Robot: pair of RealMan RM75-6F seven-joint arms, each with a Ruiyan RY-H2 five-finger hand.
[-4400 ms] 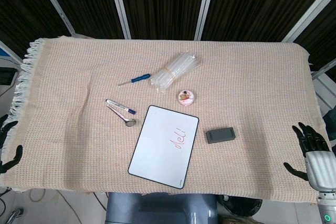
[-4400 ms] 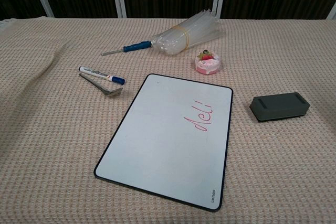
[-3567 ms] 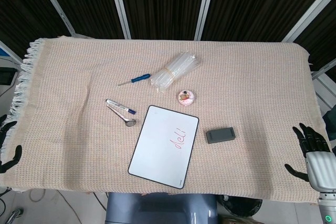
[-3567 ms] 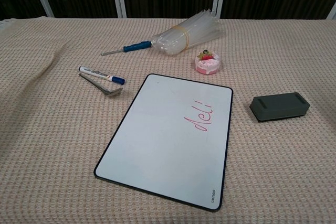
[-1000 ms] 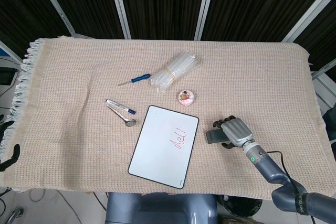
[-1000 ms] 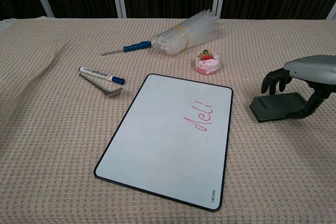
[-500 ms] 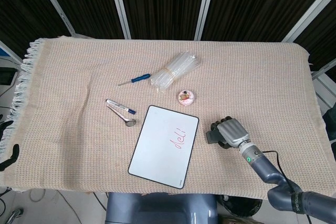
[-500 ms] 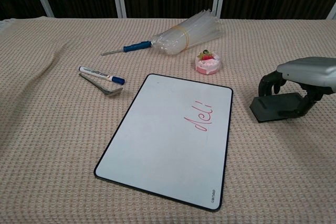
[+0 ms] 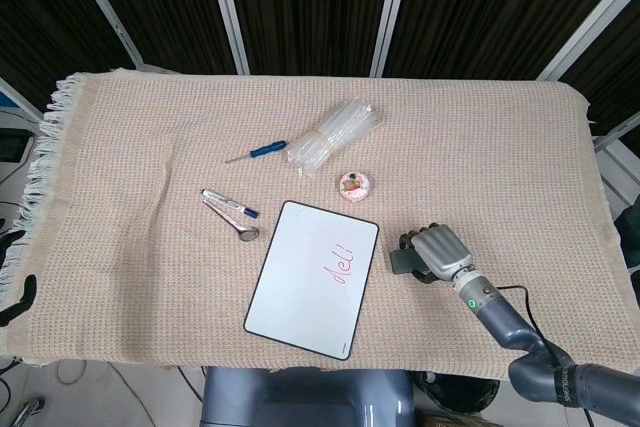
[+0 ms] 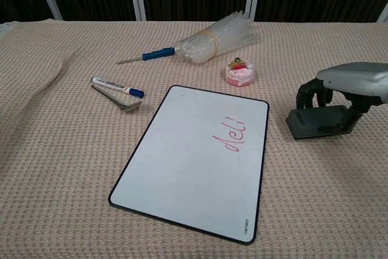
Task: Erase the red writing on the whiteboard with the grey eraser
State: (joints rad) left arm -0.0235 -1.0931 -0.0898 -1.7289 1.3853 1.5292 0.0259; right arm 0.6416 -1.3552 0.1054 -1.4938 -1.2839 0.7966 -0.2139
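Since a moment ago the right hand (image 9: 437, 250) has closed in over the grey eraser (image 10: 316, 121), and the eraser has crept a little toward the whiteboard (image 9: 300, 287). That board is the largest thing on the table cloth (image 9: 150, 147), lying tilted with its long axis running from near-left to far-right, and the red writing (image 10: 233, 135) sits in its right half, toward the eraser's side. The eraser lies just beside the board's right edge, its long axis roughly across the table, so the writing is to the left of the hand, near but not touching. The right hand's fingers curl down over the eraser's far and near sides in what looks like a grip, though it rests on the cloth, not lifted. The left hand (image 9: 12, 287) hangs at the table's left edge, well apart, apparently holding nothing; the right is plainly the nearer.
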